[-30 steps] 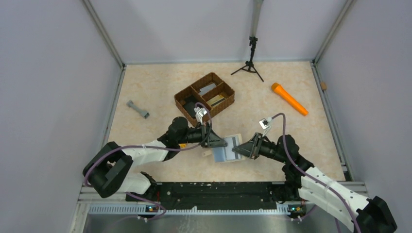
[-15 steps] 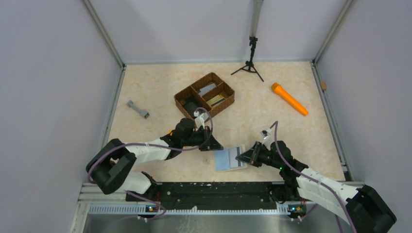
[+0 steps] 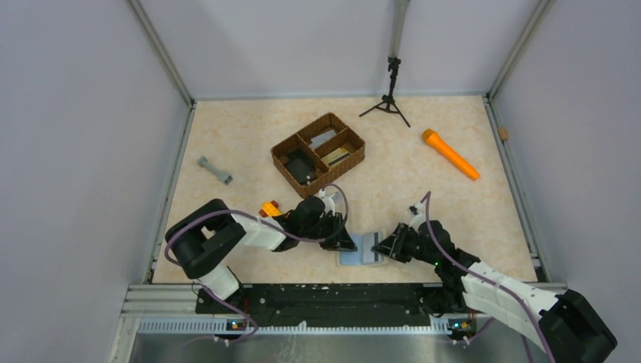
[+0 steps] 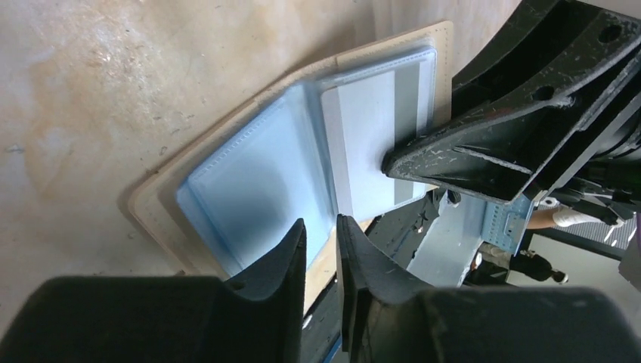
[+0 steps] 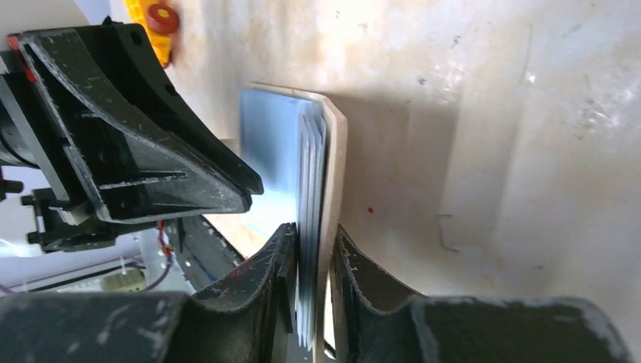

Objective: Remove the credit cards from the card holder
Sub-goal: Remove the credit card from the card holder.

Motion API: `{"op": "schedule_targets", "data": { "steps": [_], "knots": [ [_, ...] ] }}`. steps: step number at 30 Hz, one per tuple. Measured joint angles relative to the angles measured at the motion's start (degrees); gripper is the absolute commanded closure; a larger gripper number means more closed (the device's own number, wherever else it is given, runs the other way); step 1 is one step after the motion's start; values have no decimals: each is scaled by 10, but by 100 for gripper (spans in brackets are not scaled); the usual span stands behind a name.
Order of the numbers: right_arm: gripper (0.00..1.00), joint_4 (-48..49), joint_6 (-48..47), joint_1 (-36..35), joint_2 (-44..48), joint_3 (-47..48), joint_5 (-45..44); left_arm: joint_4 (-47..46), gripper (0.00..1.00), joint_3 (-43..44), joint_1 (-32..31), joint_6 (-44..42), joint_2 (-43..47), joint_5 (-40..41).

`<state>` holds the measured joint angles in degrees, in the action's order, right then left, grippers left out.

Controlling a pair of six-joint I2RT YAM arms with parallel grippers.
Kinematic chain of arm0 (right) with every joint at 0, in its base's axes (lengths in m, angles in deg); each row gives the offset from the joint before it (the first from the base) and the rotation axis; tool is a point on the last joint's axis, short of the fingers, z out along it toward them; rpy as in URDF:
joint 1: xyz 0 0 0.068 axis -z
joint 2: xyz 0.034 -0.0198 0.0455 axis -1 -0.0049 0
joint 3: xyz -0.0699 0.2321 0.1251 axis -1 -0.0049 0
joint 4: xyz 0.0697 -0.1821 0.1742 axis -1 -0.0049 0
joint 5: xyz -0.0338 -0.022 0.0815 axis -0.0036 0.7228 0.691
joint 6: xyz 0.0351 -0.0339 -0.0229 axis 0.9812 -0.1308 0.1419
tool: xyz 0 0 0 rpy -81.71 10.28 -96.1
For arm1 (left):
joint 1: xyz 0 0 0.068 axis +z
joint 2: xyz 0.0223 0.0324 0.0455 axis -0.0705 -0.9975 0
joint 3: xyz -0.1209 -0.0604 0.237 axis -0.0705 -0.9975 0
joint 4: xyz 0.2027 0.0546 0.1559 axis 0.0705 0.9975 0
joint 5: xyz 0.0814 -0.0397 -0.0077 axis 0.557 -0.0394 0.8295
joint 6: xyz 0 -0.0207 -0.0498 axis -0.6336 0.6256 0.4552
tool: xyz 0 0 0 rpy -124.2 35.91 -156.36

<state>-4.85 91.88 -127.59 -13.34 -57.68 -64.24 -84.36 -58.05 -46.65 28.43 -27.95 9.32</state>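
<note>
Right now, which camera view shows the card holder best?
The left wrist view: the card holder lies open, its blue inside facing the lens, one whitish card showing. The right wrist view catches it edge-on; the top view shows it small.

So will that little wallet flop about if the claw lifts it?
Probably floppy: the card holder is a folding cover with thin blue sleeves that fan apart, so it may swing open. It is likely light, since it lies so flat on the table. The clear sleeves look glossy, so perhaps a bit slippery.
</note>
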Motion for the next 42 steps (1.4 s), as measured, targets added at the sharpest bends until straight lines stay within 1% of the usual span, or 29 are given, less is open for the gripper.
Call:
{"op": "schedule_targets", "data": {
  "steps": [5,10,15,19,21,23,26,27,29,30,31,34,37,38,42],
  "knots": [
    [75,-36,-26,0,-9,10,-5,-9,75,8,-3,10,-30,1],
    [76,-52,-61,0,-73,58,-7,14,76,28,-4,3,-34,18],
    [78,7,-74,0,-173,89,3,32,76,32,19,-4,-33,26],
    [80,69,-73,0,-240,106,11,56,77,29,56,-20,-15,33],
    [78,105,-68,0,-278,114,14,71,77,23,78,-31,0,34],
    [74,132,-63,-5,-311,125,14,87,77,12,107,-42,17,30],
    [62,148,-60,-24,-350,149,4,112,77,4,138,-56,38,27],
    [57,151,-60,-31,-364,158,2,120,77,3,143,-61,44,27],
    [39,155,-59,-39,-380,171,3,135,77,3,144,-69,54,21],
    [36,156,-58,-40,-381,174,2,138,77,3,144,-72,54,19],
    [35,159,-61,-41,-379,180,4,142,78,3,144,-76,54,15],
    [36,150,-70,-41,-370,184,-3,152,79,2,143,-83,54,8],
    [41,120,-80,-41,-347,184,-11,153,80,3,143,-87,49,-2],
    [45,112,-82,-41,-338,183,-12,153,80,3,143,-88,47,-6],
    [65,86,-89,-41,-305,182,-13,152,81,5,143,-94,41,-15]
  ]
}}
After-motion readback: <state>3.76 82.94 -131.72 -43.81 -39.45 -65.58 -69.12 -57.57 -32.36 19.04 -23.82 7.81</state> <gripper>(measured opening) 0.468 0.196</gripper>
